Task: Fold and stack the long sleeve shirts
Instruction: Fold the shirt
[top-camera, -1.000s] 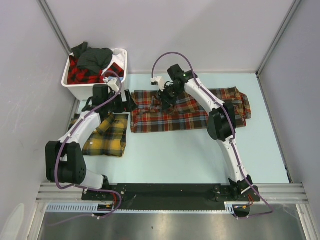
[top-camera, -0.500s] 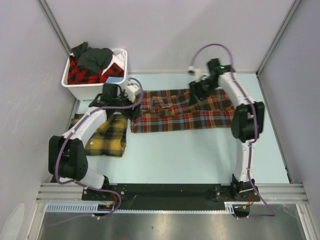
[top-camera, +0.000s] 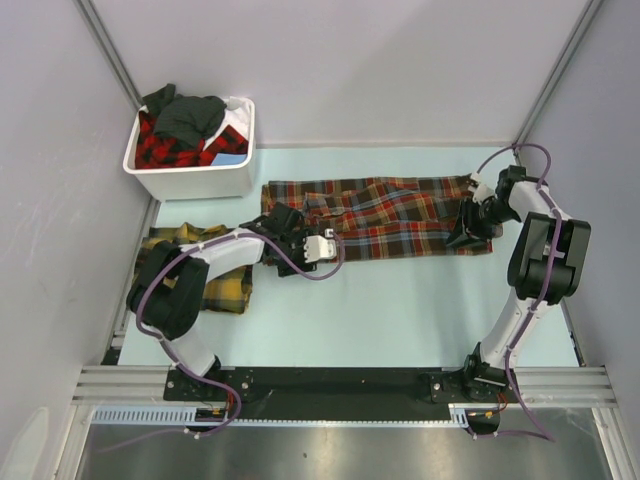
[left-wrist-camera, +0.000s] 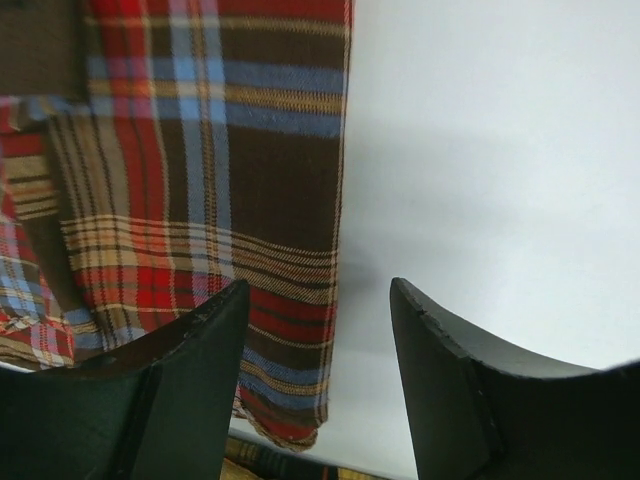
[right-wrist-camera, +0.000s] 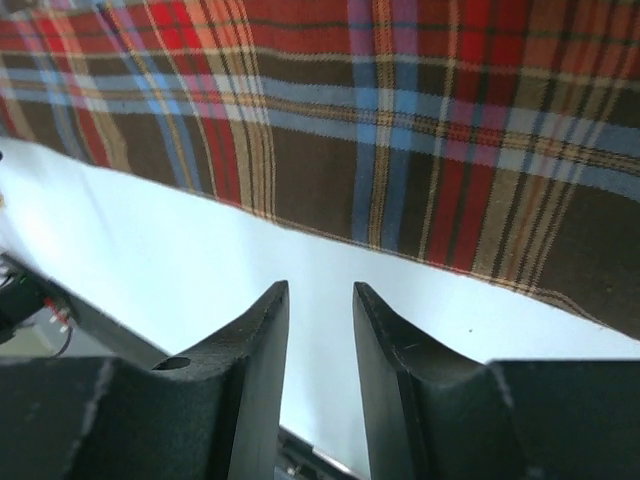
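Observation:
A red-brown plaid shirt with blue lines (top-camera: 385, 218) lies spread flat across the middle of the table. My left gripper (top-camera: 283, 238) is low at its near-left corner. In the left wrist view the jaws (left-wrist-camera: 318, 290) stand open with the shirt's corner (left-wrist-camera: 290, 400) hanging between them, not pinched. My right gripper (top-camera: 465, 236) is at the shirt's near-right corner. In the right wrist view its jaws (right-wrist-camera: 318, 290) stand narrowly apart over bare table, just short of the shirt's hem (right-wrist-camera: 400, 150). A folded yellow-and-dark-green plaid shirt (top-camera: 222, 280) lies at the left, partly under my left arm.
A white bin (top-camera: 195, 180) at the back left holds a red-black plaid shirt (top-camera: 160, 148) and a dark grey one (top-camera: 190, 113). Grey walls close the table on the left, back and right. The arm bases sit on the black rail (top-camera: 330, 385) at the near edge.
My left gripper has come down from the shirt's far-left edge to its near-left corner. My right arm has swung from the shirt's middle to its right end.

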